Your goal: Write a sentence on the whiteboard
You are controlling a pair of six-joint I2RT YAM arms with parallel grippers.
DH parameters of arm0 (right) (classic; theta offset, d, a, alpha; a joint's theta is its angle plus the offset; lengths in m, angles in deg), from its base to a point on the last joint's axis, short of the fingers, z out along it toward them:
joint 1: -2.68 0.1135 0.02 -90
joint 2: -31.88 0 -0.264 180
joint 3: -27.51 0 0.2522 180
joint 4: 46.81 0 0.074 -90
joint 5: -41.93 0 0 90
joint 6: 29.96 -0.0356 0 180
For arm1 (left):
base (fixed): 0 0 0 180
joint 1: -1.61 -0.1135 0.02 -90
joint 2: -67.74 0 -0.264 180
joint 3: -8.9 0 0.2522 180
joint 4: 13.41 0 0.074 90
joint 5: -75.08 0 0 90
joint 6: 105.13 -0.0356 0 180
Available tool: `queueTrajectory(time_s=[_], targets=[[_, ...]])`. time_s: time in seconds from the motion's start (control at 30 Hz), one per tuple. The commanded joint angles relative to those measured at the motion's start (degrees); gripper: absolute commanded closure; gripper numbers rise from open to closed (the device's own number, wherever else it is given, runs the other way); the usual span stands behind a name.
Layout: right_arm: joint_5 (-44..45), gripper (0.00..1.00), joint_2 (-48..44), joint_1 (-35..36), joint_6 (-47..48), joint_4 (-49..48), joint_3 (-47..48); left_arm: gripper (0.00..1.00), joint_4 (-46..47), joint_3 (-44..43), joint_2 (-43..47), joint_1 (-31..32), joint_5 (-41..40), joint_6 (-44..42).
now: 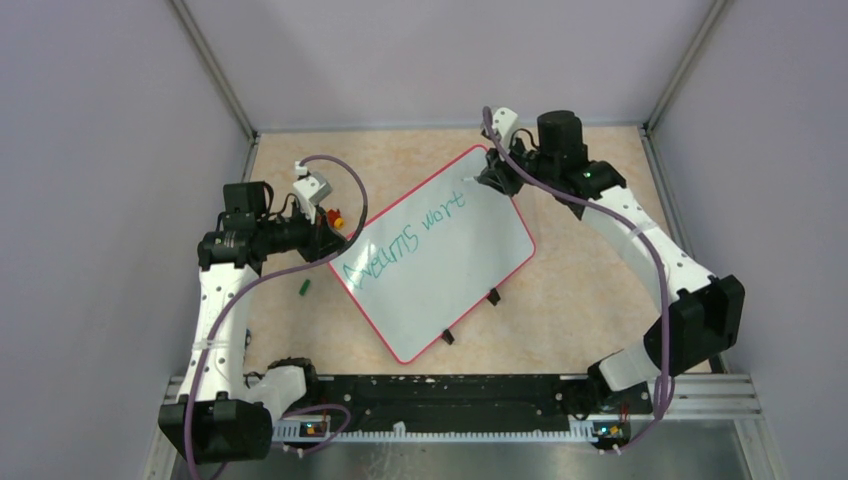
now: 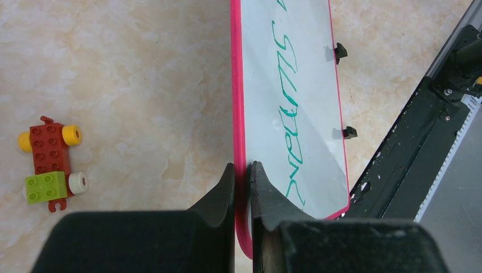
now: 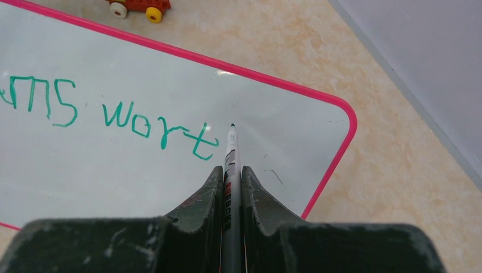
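Note:
The whiteboard [image 1: 460,280] lies tilted on the table, white with a thin red rim. The sentence [image 1: 402,238] on it is green lettering, one line that ends in "wort" [image 3: 159,129]. My left gripper [image 1: 330,240] is shut on the board's left rim, one finger on each side of the red edge [image 2: 242,166]. My right gripper [image 1: 495,175] hangs over the board's far corner, shut [image 3: 230,169] on a grey marker [image 3: 231,145]. The marker's green tip stands just right of the last "t"; whether it touches the board I cannot tell.
A small toy car of red, green and yellow bricks [image 2: 50,165] sits on the table left of the board. A small green piece [image 1: 304,287] lies near the left arm. Black feet [image 2: 349,132] stick out of the board's near edge. The black base rail [image 1: 430,395] runs along the front.

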Motion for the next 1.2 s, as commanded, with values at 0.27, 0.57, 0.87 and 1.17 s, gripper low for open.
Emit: queueTrajectory(time_s=[0.27, 0.57, 0.87, 1.17], targets=[[1.76, 1.0, 3.09, -0.56, 1.06, -2.07, 2.79, 1.0, 0.64, 1.7, 0.84, 0.97, -0.33, -1.58], [1.77, 1.0, 0.1, -0.57, 1.55, -1.79, -2.44, 1.0, 0.63, 1.61, 0.66, 0.92, -0.12, -1.74], [1.39, 1.0, -2.27, -0.6, 1.72, -2.42, -8.66, 1.0, 0.62, 1.52, 0.73, 1.02, -0.03, -1.51], [1.76, 1.0, -0.6, -0.56, 0.98, -3.22, -4.78, 1.0, 0.61, 1.39, 0.52, 0.98, -0.09, -1.57]])
